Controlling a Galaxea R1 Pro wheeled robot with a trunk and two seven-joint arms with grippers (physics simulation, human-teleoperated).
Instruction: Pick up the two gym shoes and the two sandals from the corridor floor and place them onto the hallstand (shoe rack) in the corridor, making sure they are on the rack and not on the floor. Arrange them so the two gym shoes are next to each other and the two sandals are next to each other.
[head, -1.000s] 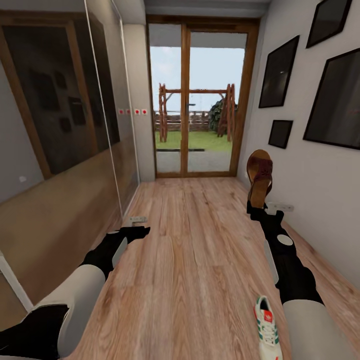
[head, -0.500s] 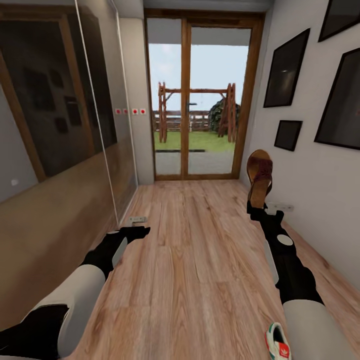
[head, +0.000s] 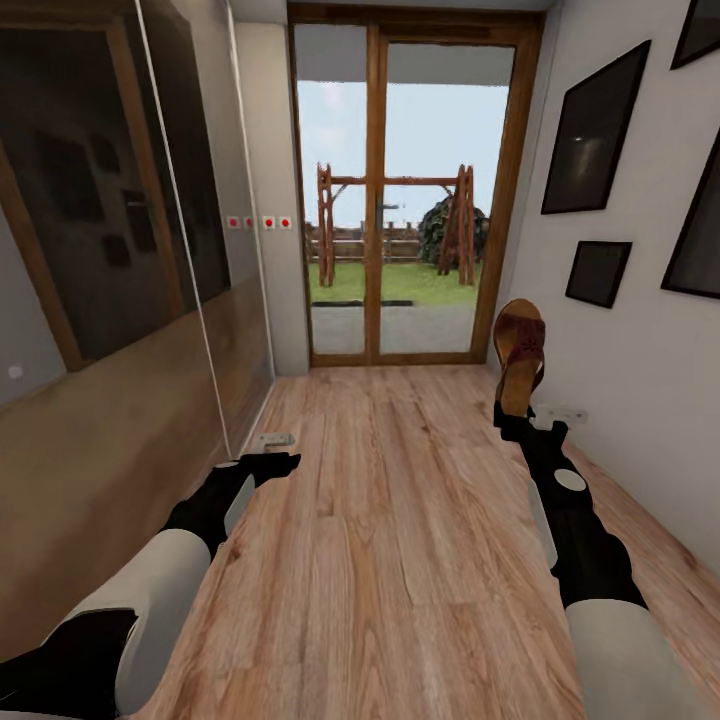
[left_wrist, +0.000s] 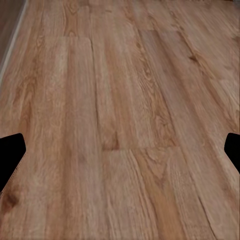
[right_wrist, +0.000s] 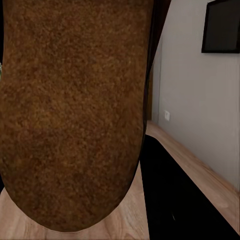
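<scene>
- As my view has rolled forward past a gym shoe, my right claw (head: 517, 412) stays clamped on one sandal (head: 520, 352), upright.
- My left claw (head: 268, 465) hangs apart over the corridor floor (head: 400, 520); I judge I'm seeking the hallstand.

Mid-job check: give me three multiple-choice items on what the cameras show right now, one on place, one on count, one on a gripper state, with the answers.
1. Where is the dark brown leather sandal?
A. Flat on the floor
B. Held upright in the right gripper
C. In the left gripper

2. How many black picture frames show on the right wall in the head view?
A. One
B. Two
C. Four

3. The left gripper is:
A. Open, holding nothing
B. Shut on a sneaker
C. Shut on a sandal

Answers:
1 B: the sandal rises from the right gripper.
2 C: four frames hang there.
3 A: the left gripper has spread fingers over wood plank floor.
</scene>
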